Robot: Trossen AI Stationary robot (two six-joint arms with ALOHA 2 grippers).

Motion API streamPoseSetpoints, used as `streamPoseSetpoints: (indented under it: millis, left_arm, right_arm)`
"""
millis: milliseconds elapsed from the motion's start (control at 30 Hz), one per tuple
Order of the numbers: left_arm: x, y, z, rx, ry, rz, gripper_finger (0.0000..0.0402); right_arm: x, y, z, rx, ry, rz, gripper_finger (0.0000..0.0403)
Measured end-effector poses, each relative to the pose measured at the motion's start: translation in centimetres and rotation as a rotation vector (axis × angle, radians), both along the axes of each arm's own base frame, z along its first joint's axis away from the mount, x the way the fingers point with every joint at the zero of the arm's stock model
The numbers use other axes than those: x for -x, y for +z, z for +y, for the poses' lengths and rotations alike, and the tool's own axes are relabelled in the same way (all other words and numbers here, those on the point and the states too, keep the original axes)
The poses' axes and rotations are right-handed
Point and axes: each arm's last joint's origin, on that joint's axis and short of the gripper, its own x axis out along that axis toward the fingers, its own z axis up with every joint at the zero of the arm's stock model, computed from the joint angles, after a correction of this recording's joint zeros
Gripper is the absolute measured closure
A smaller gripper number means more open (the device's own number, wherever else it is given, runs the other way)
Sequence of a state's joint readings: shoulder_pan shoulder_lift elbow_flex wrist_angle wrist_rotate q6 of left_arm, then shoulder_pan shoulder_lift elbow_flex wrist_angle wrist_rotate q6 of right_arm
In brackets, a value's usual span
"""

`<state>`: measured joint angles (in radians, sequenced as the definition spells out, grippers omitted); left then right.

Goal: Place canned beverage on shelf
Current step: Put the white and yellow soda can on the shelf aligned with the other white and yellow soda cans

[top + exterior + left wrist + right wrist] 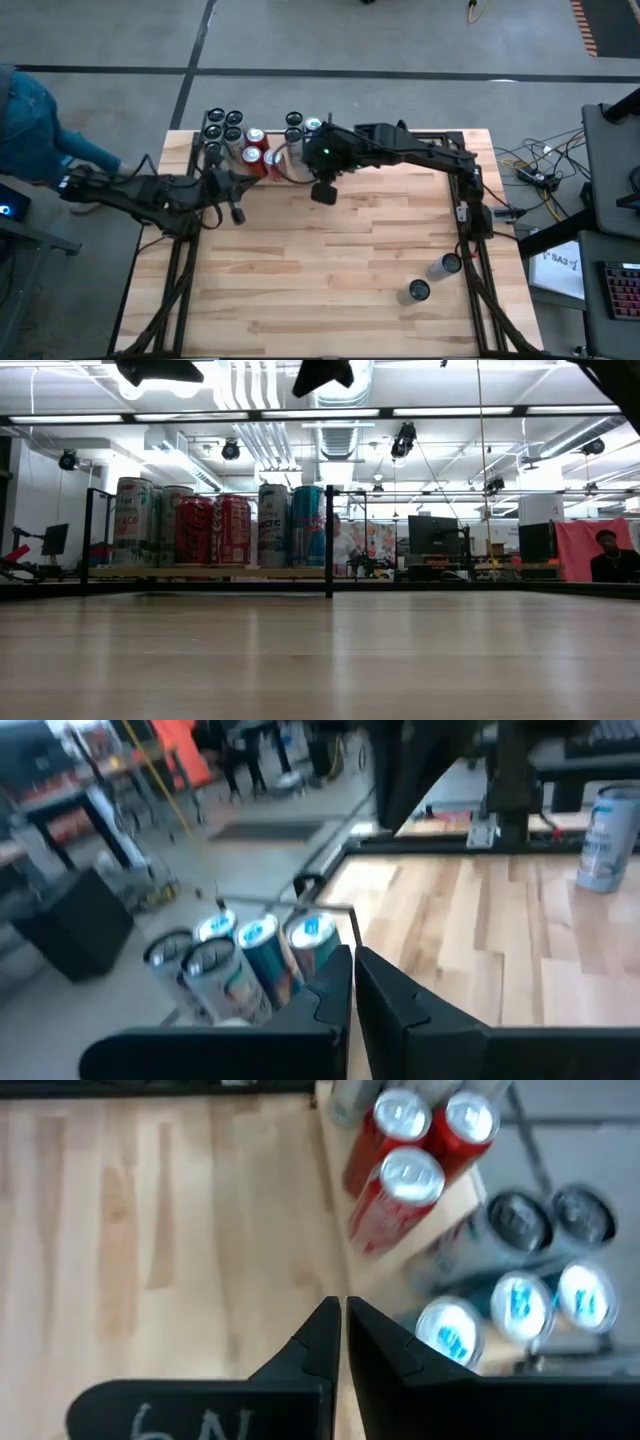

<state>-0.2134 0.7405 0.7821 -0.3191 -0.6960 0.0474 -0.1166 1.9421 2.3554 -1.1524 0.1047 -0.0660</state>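
Beside the pale plywood shelf (262, 172) crowded with upright red and silver cans (254, 150), your right gripper (323, 192) and left gripper (236, 212) hover closed and empty, so swinging either arm could topple that row.

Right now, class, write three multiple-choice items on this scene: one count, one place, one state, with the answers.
1. How many red cans stand on the shelf in the right wrist view?
A one B three C six

2. Where are the two loose cans?
A on the shelf B on the floor C on the bare table on the right arm's side, away from the shelf

3. How is the right gripper?
A shut, empty B wide open C shut on a can

Answers: B, three red bodies with silver tops show together; C, the high view shows both on open wood; A, its fingers meet with nothing between them.
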Motion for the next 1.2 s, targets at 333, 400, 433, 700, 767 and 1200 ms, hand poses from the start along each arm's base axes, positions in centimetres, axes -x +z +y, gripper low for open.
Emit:
streamPoseSetpoints:
  millis: [333, 400, 433, 700, 767, 1200]
  left_arm:
    - [-0.1, 1.5, 0.0, 0.129, 0.060, 0.083, 0.0400]
    - [-0.2, 2.0, 0.1, 0.146, 0.080, 0.102, 0.0401]
    - [-0.3, 2.3, 0.2, 0.154, 0.095, 0.120, 0.0401]
    - [-0.8, 3.8, 3.0, 0.158, 0.350, 0.327, 0.0401]
    - [-1.1, 3.7, 3.8, 0.170, 0.386, 0.381, 0.0401]
    - [-2.9, 3.2, 2.5, 0.225, 0.314, 0.403, 0.0402]
  right_arm:
    - [2.9, 0.6, 4.3, -0.120, -0.039, 0.144, 0.0390]
    - [3.3, 0.5, 5.0, -0.131, -0.039, 0.176, 0.0390]
    - [3.5, 0.5, 5.4, -0.135, -0.039, 0.194, 0.0390]
    - [4.9, 0.0, 8.0, -0.158, -0.035, 0.318, 0.0390]
    - [5.1, 0.1, 8.7, -0.161, -0.027, 0.323, 0.0390]
    - [8.1, 2.1, 12.4, -0.331, -0.038, 0.278, 0.0390]
